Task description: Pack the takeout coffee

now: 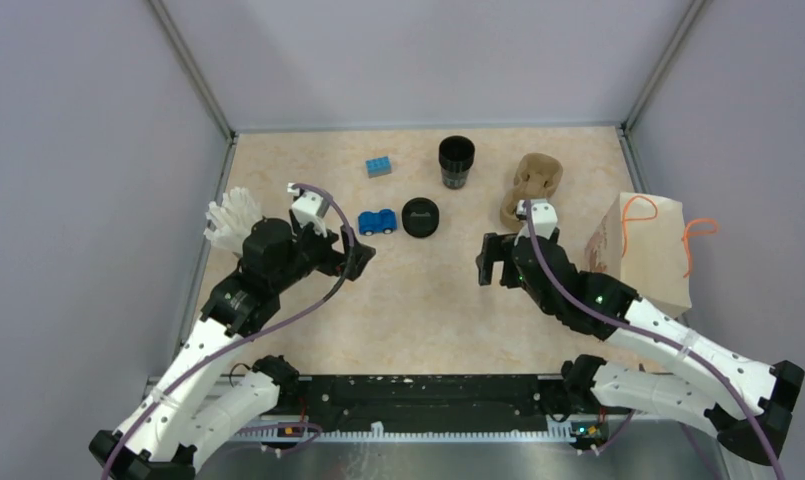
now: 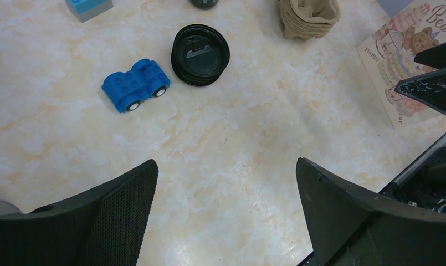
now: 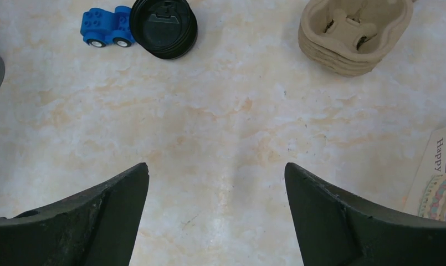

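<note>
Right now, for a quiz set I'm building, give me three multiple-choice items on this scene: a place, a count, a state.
1. The black lid of the cup lies: A) pressed on its rim B) flat on the table beside the toy car C) hanging off the table edge
2. Blue toys on the table: A) one B) two C) four
3. The left gripper and right gripper are: A) both open and empty B) both shut on the lid C) one shut on the cup
Answers: 1 B, it lies by the toy car, apart from the cup. 2 B, the toy car and the brick. 3 A, both wrist views show spread fingers with nothing between.
</note>
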### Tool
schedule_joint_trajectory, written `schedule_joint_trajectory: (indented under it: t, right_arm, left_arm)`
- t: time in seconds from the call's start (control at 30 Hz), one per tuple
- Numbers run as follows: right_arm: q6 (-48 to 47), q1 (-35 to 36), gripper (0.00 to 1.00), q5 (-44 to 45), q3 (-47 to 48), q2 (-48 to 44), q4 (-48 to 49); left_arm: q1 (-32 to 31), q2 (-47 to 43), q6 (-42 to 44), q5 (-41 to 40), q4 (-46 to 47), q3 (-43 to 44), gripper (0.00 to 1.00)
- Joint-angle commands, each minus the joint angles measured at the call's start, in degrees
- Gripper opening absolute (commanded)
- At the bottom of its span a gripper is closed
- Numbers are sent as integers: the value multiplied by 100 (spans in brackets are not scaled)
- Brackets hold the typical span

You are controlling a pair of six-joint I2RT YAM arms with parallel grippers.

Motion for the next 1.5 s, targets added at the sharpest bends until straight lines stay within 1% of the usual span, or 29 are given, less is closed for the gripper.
schedule_joint_trajectory:
  t: [0.0,0.17,0.27,0.4,0.5,0.57,0.67,0.73,0.83,0.9,0.97,1.07,1.13,1.2,1.27,1.3,1.37,1.47]
  right_arm:
    - [136,52,91,170,375,139,17]
    - [116,57,91,286,471,256,233]
    - [-105,56,90,515,667,569,304]
    - [-264,52,86,1126,1109,1251,255]
    - [-114,28,83,1947,1610,1868,-137]
    - [-220,-175,79,2034,1827,2236,-161]
    - [-624,-686,69,1332,1916,2633,277]
    - [-1005,-847,65,950,1875,2853,808]
    - [-1007,-1080,60,748,2029,3392,1358]
    - [-997,-1168,58,643,2220,3763,1672]
    - [-1168,-1194,56,528,2387,4157,2174]
    - [-1496,-1289,52,397,2833,4811,2667]
    - [-1560,-1407,49,207,3491,5238,2480]
    - [-1332,-1501,47,338,4155,5598,2002]
    - [-1377,-1549,47,357,4588,5832,1827]
    - [-1556,-1567,47,159,4708,5903,1871]
    - [-2024,-1654,46,-584,4948,6096,1912]
    - [-2481,-1799,40,-999,5378,6405,1701]
  left_arm:
    - [16,-115,123,-55,280,-116,99]
    - [18,-295,148,-167,350,-297,99]
    - [13,-440,174,-231,372,-438,99]
    - [15,-596,193,-252,346,-506,99]
    - [18,-712,194,-252,362,-550,99]
    - [18,-764,194,-251,372,-562,99]
    - [16,-796,211,-248,390,-569,99]
    - [16,-809,211,-230,391,-560,99]
    - [20,-843,203,-180,381,-559,99]
    - [19,-849,194,-180,375,-558,99]
    - [14,-858,194,-193,365,-548,99]
    - [14,-862,185,-249,339,-533,99]
    - [4,-854,177,-249,329,-532,99]
    - [-25,-834,176,-245,325,-527,99]
    - [-55,-819,176,-215,320,-518,99]
    - [-63,-822,176,-201,320,-514,99]
    - [-75,-814,176,-192,320,-518,99]
    - [-100,-825,169,-165,320,-517,99]
